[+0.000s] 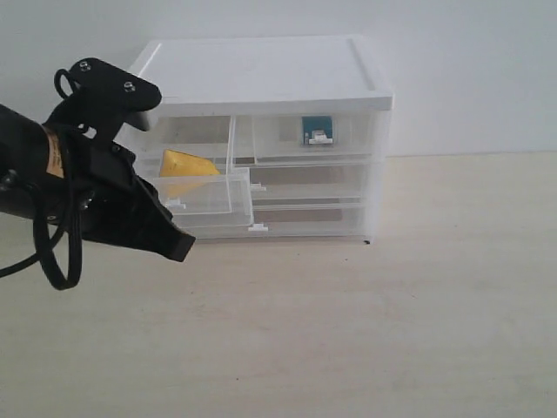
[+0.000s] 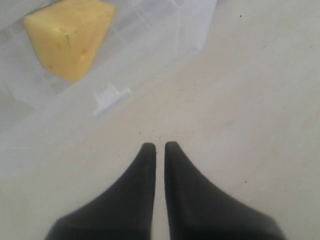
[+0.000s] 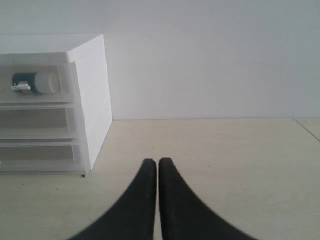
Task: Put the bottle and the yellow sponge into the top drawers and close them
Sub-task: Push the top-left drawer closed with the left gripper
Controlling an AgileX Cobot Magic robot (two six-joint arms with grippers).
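Left end effector (image 2: 160, 148): fingers drawn almost together with only a thin slit between them, nothing held. It hangs well above the tabletop (image 2: 250, 100), just in front of the left top drawer (image 1: 209, 196), which stands pulled out of the cabinet (image 1: 261, 74).

Yellow sponge (image 2: 67, 37): inside that open drawer, ahead of the tips and off to one side, behind the clear front wall. The white handle tab (image 2: 111, 97) is the part of the drawer closest to the tips: near, not touching.

Right end effector (image 3: 157, 163): closed, empty, well apart from the cabinet. Bottle (image 3: 32, 83): on its side in the right top drawer (image 1: 352, 139), long axis along the drawer front. That drawer looks pushed flush.

Judgement: what remains is shutting the left drawer. Its front lies directly ahead of the left end effector, broad face across the push line, with travel straight back into the cabinet. The left arm is plainly the nearer one.

Materials:
- Drawers: translucent, smooth hard plastic, likely slippery, so a flat push low on the front seems safer than pushing on the tab.
- Sponge: pitted orange-yellow foam wedge.
- Bottle: dark teal body, white cap.
- Tabletop: pale and matte
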